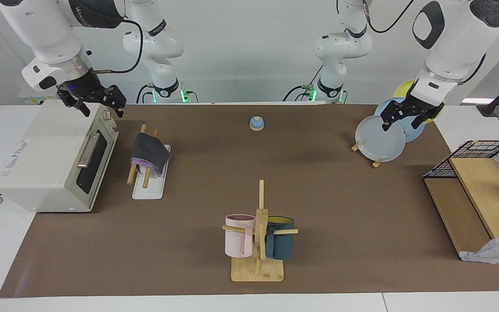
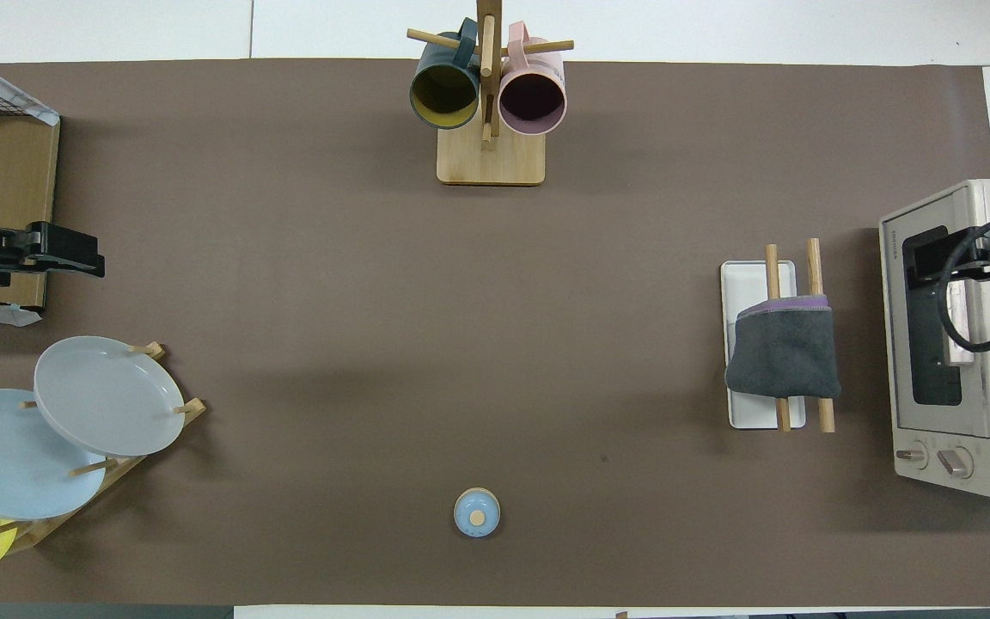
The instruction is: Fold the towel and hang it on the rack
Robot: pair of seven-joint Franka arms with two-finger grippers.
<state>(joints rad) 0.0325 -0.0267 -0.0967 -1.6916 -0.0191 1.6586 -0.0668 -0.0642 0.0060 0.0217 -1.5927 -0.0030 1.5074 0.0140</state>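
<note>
Towel draped over rack, purple edge clearer overhead; left gripper, right gripper both open, empty.

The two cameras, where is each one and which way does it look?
Facing view: high up across the table, looking at the robots; both arms show in part, right tool over the toaster oven, left tool over the plates.
Overhead view: high above the robots' end, looking steeply down; only the tools show, left tool and right tool.
Both show the towel draped on the rack, the mug tree and the bell.
</note>
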